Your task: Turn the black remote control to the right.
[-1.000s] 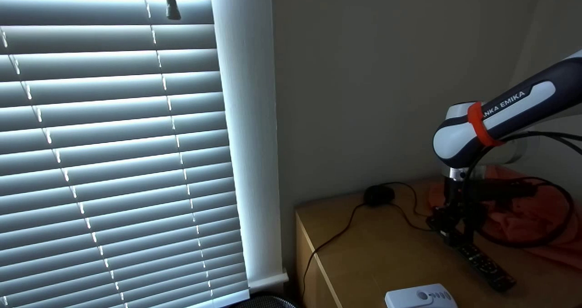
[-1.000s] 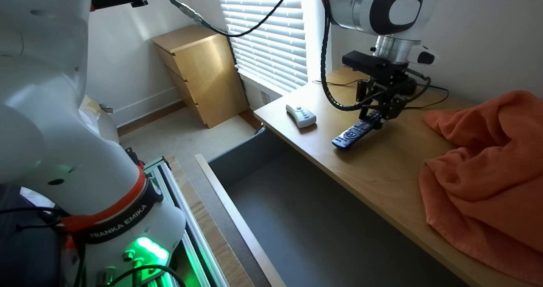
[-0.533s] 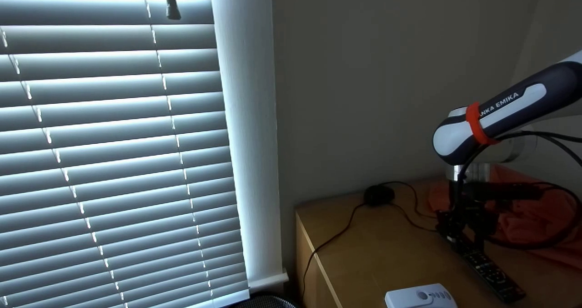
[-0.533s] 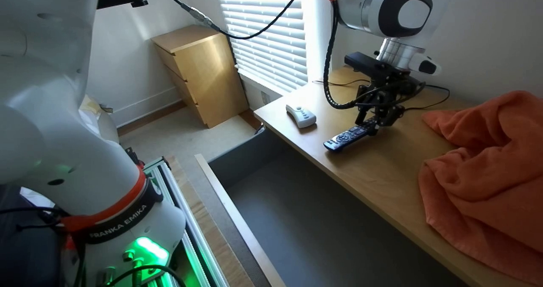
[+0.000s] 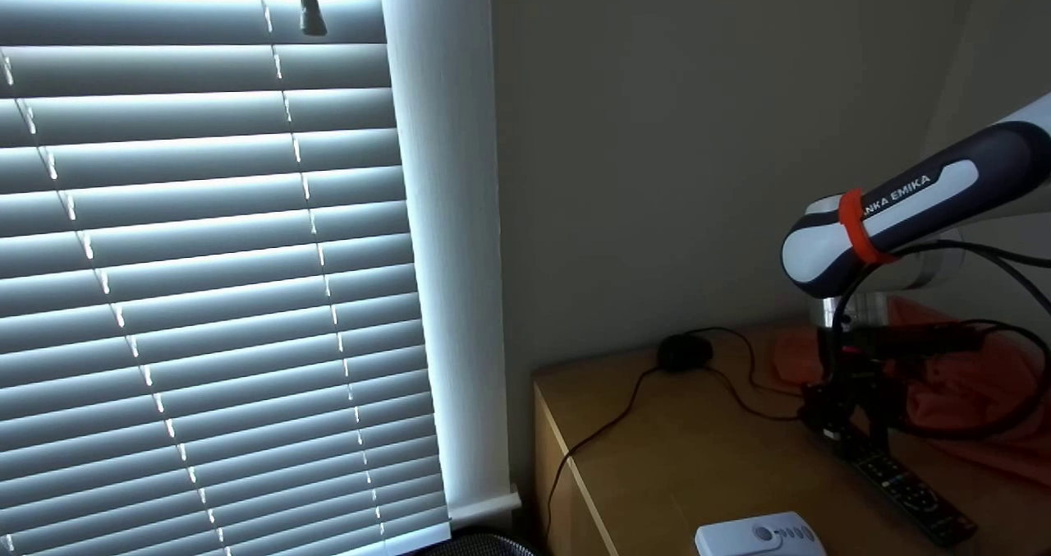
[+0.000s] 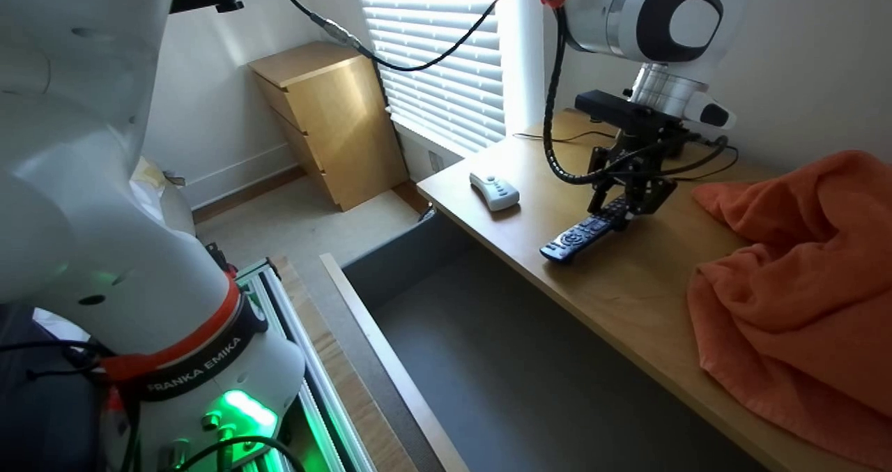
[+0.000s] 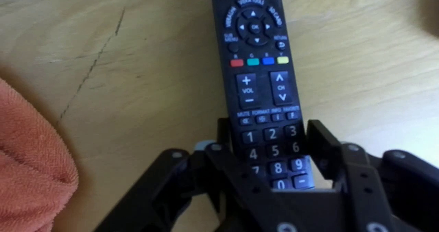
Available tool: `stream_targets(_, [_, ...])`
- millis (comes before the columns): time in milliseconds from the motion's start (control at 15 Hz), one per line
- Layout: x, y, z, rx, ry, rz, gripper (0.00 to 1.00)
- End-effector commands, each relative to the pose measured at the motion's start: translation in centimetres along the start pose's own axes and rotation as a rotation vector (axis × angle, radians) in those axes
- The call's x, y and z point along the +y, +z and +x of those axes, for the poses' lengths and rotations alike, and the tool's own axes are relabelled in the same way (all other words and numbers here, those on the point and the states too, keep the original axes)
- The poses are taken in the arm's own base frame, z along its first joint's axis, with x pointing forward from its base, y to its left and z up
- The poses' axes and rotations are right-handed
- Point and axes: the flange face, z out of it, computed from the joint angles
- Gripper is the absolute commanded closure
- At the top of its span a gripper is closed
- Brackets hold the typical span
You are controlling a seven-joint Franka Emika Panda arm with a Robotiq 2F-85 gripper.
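Black remote control [image 7: 260,88], one piece, is at the worktop [image 6: 648,284]; whether it lies fully on the surface or is slightly lifted, I cannot tell. Two fingers [image 7: 320,146] stand narrow, one at each long side, and hold it between them by the part with the number keys [image 7: 272,133]. In both exterior views the fingers hide some of this end. Four coloured keys [image 7: 253,61], red, green, blue and yellow, are in one row. Around it are one white device [image 6: 496,190] with buttons, near the worktop's edge, one crumpled orange cloth [image 6: 801,270] and, in an exterior view, one round black puck [image 5: 684,352]. All three are apart from the remote. Below the worktop, one drawer [image 6: 392,364] stands pulled out.
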Motion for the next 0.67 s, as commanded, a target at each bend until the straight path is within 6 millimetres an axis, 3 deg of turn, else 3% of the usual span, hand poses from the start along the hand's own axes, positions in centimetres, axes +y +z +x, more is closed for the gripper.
stream_targets(0, [0.47, -0.20, 1.13, 0.038, -0.079, -0.018, 0.67])
stream_targets(533, [-0.21, 0.27, 1.86, 0.035, -0.151, -0.037, 0.67])
stream_targets(600, [-0.15, 0.08, 1.83, 0.040, -0.148, -0.041, 0.17])
